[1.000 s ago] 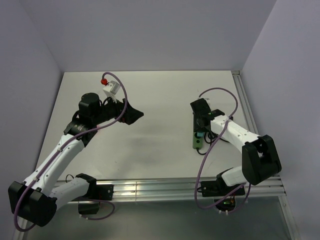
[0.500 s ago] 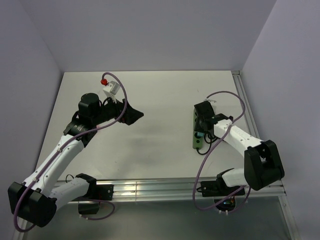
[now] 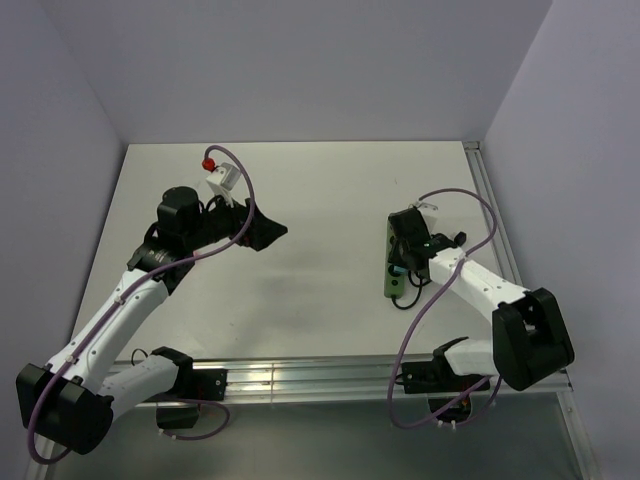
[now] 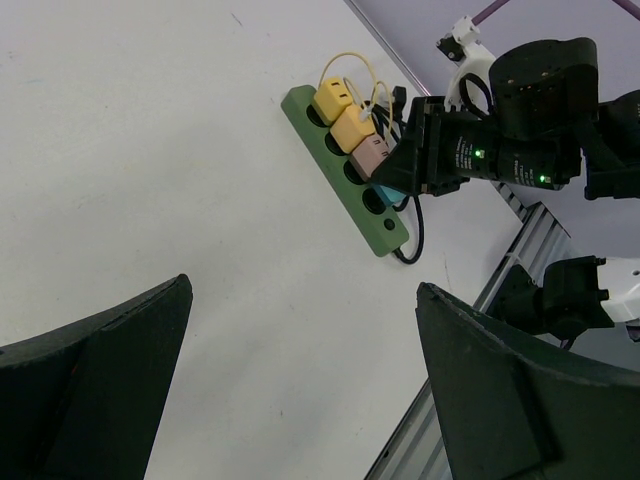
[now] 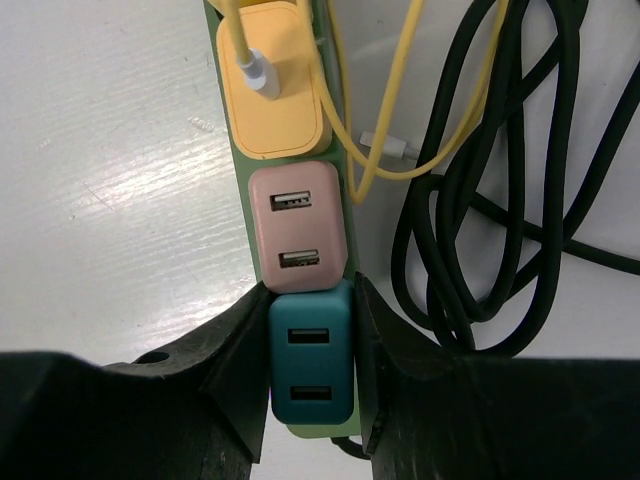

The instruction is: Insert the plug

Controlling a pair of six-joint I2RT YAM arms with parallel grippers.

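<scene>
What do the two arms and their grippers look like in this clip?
Left arm and right arm match: white links, black joint housings, a purple cable looping loosely along each. Left gripper and right gripper are black with broad, wedge-shaped fingers. Small green lights glow on the right wrist housing; a white block with a red tip sits at the left wrist.

Plug (image 5: pixel 310 365) sits on power strip (image 4: pixel 386 231), cables (image 5: pixel 470 200) alongside.

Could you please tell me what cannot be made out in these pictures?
- Right wrist: the prongs and socket of the teal plug, under its body between the right claw's fingers; seating unclear.
- Left wrist: teal plug mostly behind that claw.
- Top external: green power strip, its plugs too small and covered by the right arm.
</scene>
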